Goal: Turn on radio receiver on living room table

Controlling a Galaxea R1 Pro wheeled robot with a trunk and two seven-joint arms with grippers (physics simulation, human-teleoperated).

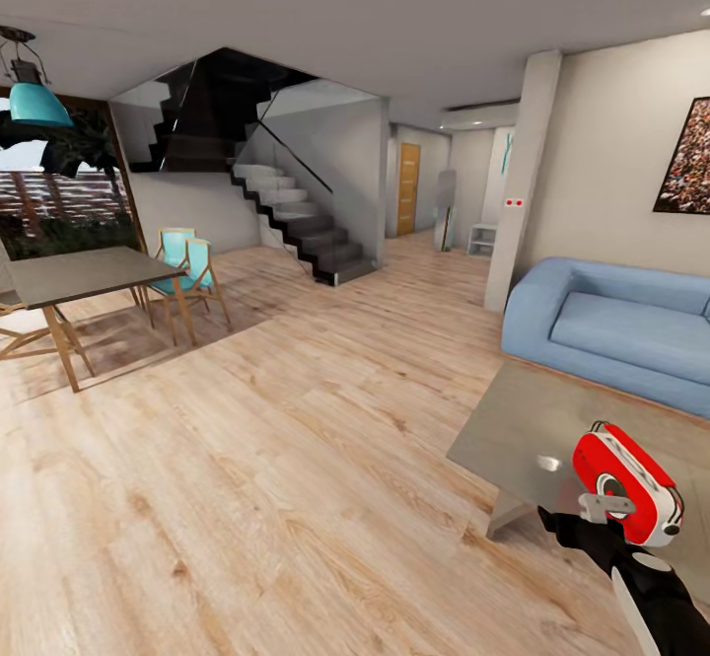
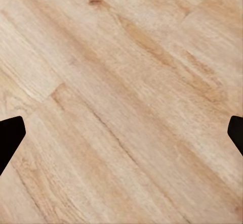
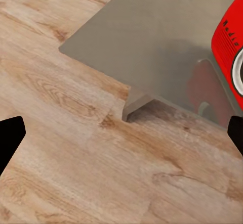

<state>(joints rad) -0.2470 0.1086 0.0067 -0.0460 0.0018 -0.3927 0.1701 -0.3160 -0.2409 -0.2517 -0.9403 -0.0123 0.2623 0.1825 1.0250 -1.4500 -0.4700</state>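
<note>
While I look out from the head camera, I see the radio receiver (image 1: 628, 484) low on my right side, over the near edge of the table (image 1: 513, 429). It is red with a white band round its rim. It is standing upright. Its long side runs on a slant, from up near the sofa (image 1: 611, 326) down toward me and to the right. Its round dial face (image 1: 612, 485) looks toward the left and a bit toward me. The end of my right arm (image 1: 631, 562) comes up from below and sits right against the radio, with a small grey piece (image 1: 604, 507) on the red front. I cannot tell if it is touching or pressing.

In the right wrist view, the radio receiver (image 3: 229, 52) is at the edge, with its red glow shining on the glossy grey table (image 3: 152, 37). One table leg (image 3: 135, 106) meets the wood floor (image 3: 76, 133). The two dark tips of my right gripper (image 3: 121, 142) sit far apart, let go, with nothing between them.

In the left wrist view, my left gripper (image 2: 121, 138) is spread wide too, over bare wood floor (image 2: 121, 82), holding nothing.

Across the room I see a dining table (image 1: 79, 276) with blue chairs (image 1: 192, 276), a blue lamp (image 1: 39, 104), stairs (image 1: 296, 217) and a picture (image 1: 687, 158) on the wall.
</note>
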